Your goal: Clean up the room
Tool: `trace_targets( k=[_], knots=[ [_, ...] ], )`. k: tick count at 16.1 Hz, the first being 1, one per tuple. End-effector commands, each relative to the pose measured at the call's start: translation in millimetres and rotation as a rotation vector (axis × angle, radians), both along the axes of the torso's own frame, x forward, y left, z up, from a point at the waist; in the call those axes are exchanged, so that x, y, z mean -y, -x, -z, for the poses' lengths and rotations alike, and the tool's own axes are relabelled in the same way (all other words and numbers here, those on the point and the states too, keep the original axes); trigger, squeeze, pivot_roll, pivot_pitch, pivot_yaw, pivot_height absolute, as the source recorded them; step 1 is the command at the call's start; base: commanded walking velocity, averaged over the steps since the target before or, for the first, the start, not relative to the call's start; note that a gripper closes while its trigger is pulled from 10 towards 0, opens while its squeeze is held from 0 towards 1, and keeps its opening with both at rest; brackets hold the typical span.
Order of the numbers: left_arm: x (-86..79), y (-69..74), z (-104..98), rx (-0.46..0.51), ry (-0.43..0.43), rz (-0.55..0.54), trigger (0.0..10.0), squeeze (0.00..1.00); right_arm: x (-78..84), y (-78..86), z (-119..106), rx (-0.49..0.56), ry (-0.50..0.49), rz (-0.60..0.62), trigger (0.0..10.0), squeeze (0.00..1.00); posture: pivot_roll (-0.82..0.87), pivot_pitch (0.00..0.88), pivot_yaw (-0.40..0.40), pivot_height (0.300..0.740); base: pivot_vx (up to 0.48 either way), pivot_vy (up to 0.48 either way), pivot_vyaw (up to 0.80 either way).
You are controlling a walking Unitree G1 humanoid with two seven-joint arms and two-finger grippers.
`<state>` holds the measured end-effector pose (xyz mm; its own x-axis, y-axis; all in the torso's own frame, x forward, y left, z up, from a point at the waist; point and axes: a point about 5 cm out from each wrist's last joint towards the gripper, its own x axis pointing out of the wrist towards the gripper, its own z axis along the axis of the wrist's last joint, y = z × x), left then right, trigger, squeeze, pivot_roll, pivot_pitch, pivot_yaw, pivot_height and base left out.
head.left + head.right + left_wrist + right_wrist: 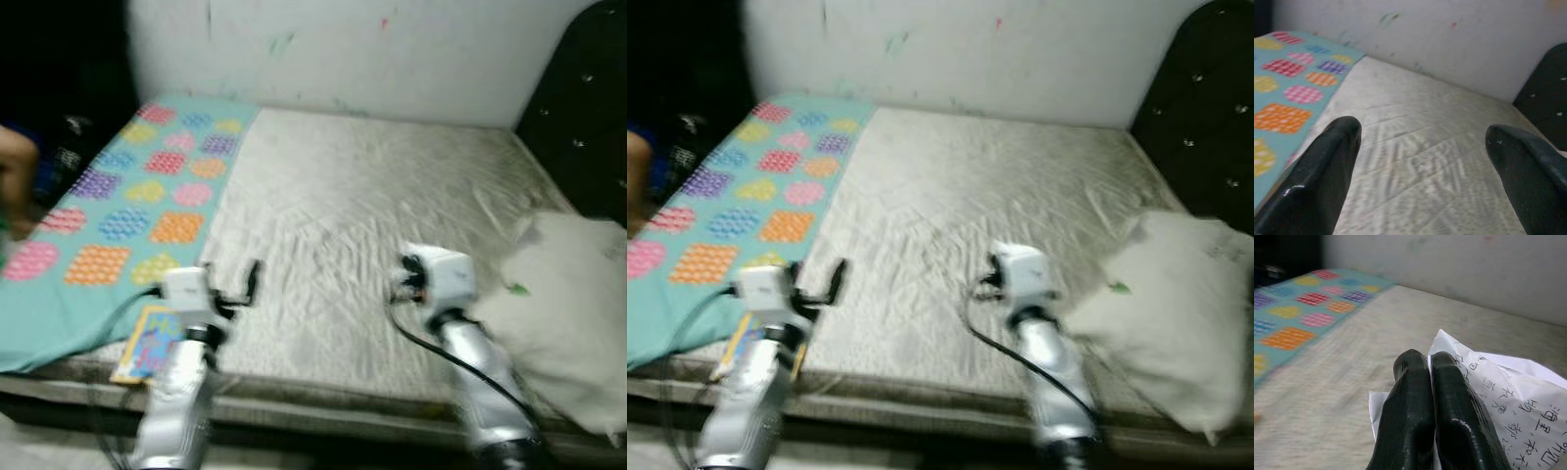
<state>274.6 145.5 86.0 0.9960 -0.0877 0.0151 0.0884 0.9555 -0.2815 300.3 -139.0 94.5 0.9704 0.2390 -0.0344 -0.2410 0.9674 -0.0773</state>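
While the right gripper (1430, 367) has its two black fingers pressed together on a crumpled sheet of handwritten paper (1508, 387) at lower centre, the left gripper (1422, 139) holds its fingers wide apart with nothing between them. Both hover over a wrinkled grey mattress (372, 196). A teal patterned blanket (118, 206) covers its left side, a white pillow (573, 313) lies lower right, and a colourful book (147, 345) lies at the lower left edge.
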Motion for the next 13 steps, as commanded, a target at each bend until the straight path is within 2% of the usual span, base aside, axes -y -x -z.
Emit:
trace_targets(
  k=[1,5,13],
  knots=[
    [7.0,-1.2,-1.7,0.004,0.012,0.017,10.0,0.0,7.4,-1.9,-3.5,0.011,0.018,0.017,10.0,0.0,0.02,0.044,-0.012,0.74,0.0,0.48,0.0],
    [8.9,-1.6,-3.3,0.02,0.017,0.021,10.0,0.0,5.0,-1.5,-2.2,0.004,0.023,0.008,10.0,0.0,0.02,0.046,-0.007,0.74,0.0,0.48,0.0],
    [9.7,1.1,-10.4,0.07,0.045,0.069,10.0,0.0,2.0,-1.0,-0.4,-0.003,0.021,0.002,10.0,0.0,0.02,0.049,0.002,0.74,0.0,0.0,0.0]
  ],
)
